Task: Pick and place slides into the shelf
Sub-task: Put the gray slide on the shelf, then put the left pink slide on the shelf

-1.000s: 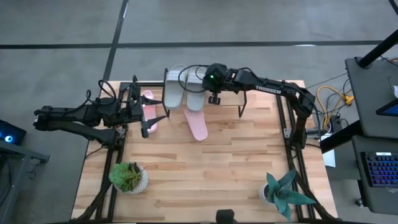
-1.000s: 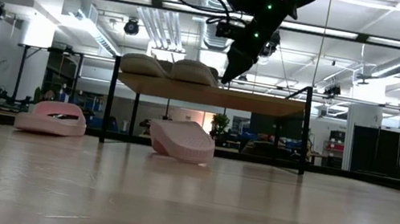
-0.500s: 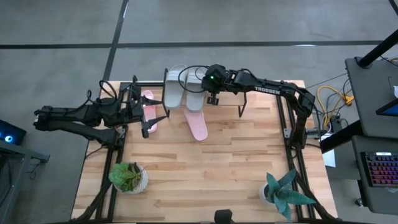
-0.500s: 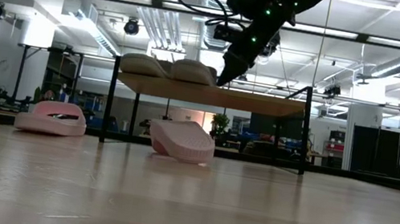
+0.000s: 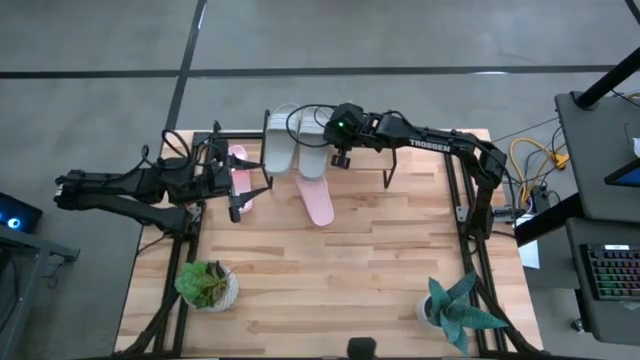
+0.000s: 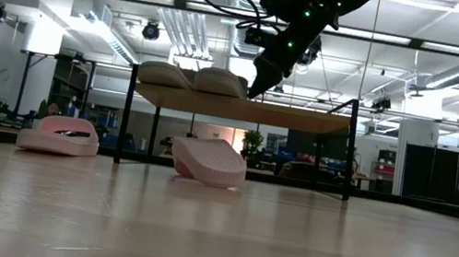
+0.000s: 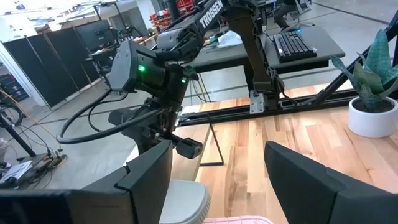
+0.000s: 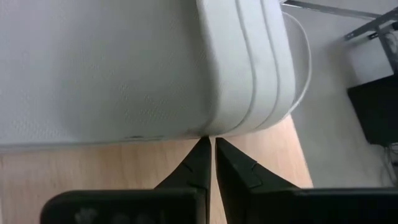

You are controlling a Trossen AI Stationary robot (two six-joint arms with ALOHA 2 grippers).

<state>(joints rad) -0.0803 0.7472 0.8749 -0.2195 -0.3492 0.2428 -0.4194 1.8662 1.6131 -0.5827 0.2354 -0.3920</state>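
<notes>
Two grey slides (image 5: 295,145) are up on the shelf (image 6: 306,120), side by side at its left end. Right gripper (image 8: 208,163) sits right at the edge of the grey slide nearer the shelf's middle, fingers pinched together w/ nothing between them, tips just touching the sole. Looks like it's nudging or squaring that slide up, or has just let it go, can't say which.

Two pink slides aren't placed yet. One (image 5: 317,200) is on the table just in front of the shelf, partly under it. The other (image 5: 240,175) is off the shelf's left end, w/ the left gripper (image 5: 232,180) hovering over it, fingers spread apart, holding nothing afaict.

Next move imo: right arm backs off, then goes for a pink one, prob gripping the strap.
</notes>
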